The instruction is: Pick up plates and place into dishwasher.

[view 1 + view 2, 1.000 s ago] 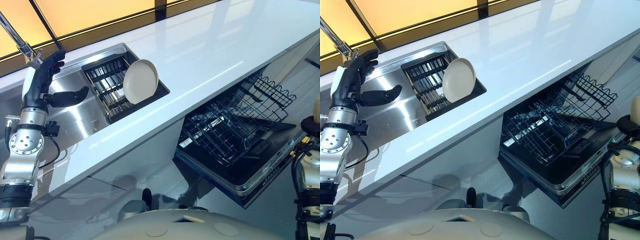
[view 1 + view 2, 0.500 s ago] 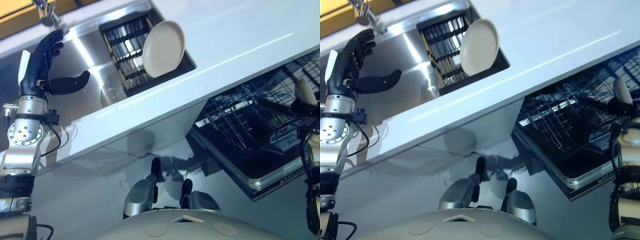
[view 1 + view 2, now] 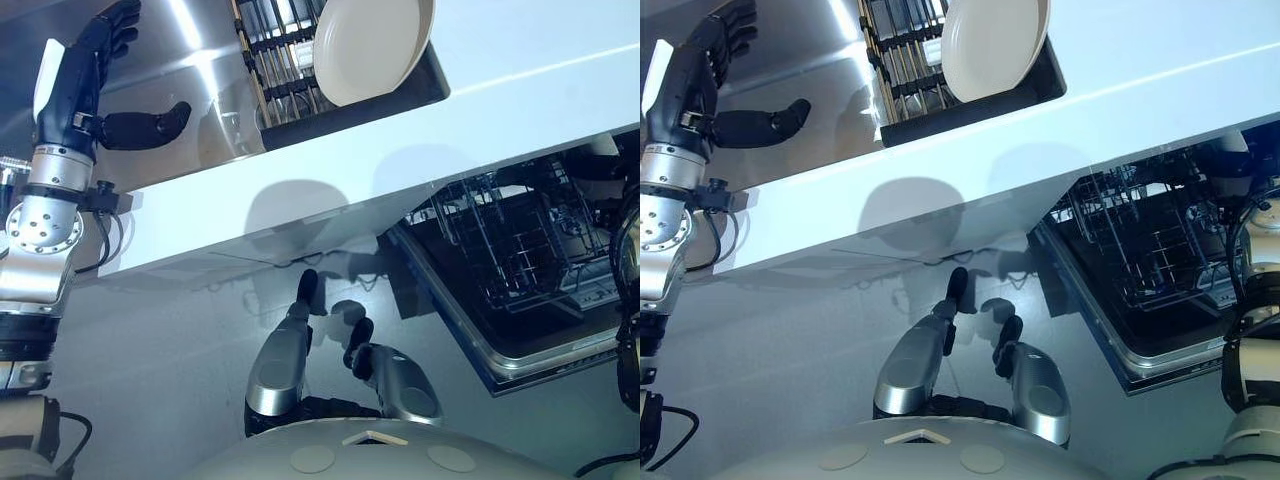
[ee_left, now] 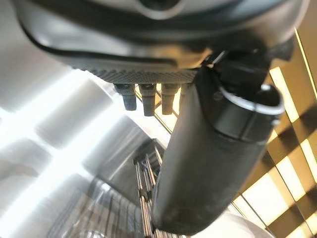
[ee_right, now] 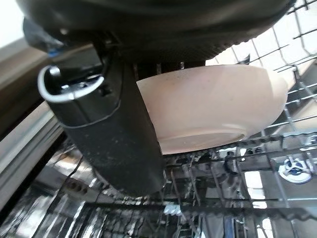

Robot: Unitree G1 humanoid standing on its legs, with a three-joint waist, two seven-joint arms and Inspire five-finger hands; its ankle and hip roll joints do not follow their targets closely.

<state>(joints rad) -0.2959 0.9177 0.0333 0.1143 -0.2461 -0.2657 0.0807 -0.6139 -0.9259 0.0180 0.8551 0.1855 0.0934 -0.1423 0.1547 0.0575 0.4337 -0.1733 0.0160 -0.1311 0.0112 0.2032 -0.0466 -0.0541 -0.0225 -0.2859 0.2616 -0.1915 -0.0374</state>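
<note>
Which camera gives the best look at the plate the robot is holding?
The right wrist view: the held plate shows close up, pinched by the right hand above the dishwasher rack. In the eye views only a sliver shows by the counter's right edge.

A white counter [image 3: 520, 60] runs slantwise across the head views, glossy, with soft shadows along its front edge; set into it is a stainless-steel sink [image 3: 190, 70], its basin catching bright streaks of light; a dark drying rack [image 3: 280, 60] with upright metal tines sits in the sink's right part, against the counter's edge; below the counter a pale cabinet front [image 3: 330, 235] faces a smooth grey floor [image 3: 150, 380]; in the left wrist view, amber panels crossed by dark bars [image 4: 297, 144] show behind the sink.
</note>
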